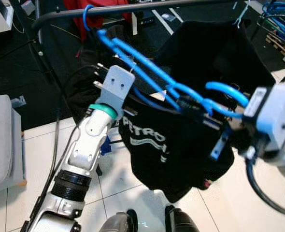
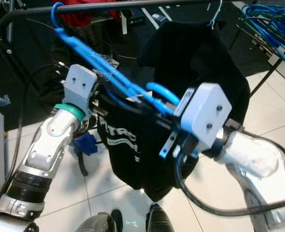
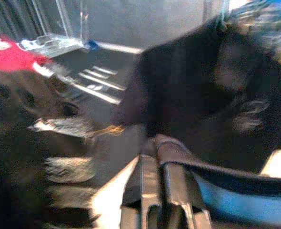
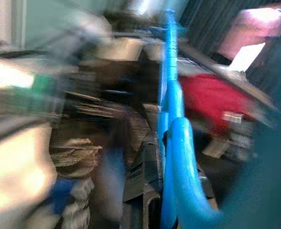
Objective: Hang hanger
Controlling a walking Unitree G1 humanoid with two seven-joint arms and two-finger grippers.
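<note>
A blue hanger point(image 1: 147, 65) has its hook point(image 1: 87, 17) over the black rail point(image 1: 157, 7) and slants down to the right. A black T-shirt point(image 1: 171, 150) with white lettering hangs from it. My right gripper point(image 1: 193, 110) is shut on the hanger's lower blue end; the blue bar point(image 4: 176, 143) runs between its fingers in the right wrist view. At the shirt's upper left edge, my left gripper point(image 1: 133, 96) is shut on black cloth point(image 3: 178, 152), with blue showing just below it.
A second black garment point(image 1: 220, 53) hangs further right on the rail from a pale hook point(image 1: 239, 19). A red item point(image 1: 96, 17) lies behind the rail. Blue cables point(image 1: 280, 14) sit at the far right, and a grey cushion point(image 1: 0, 140) is at the left.
</note>
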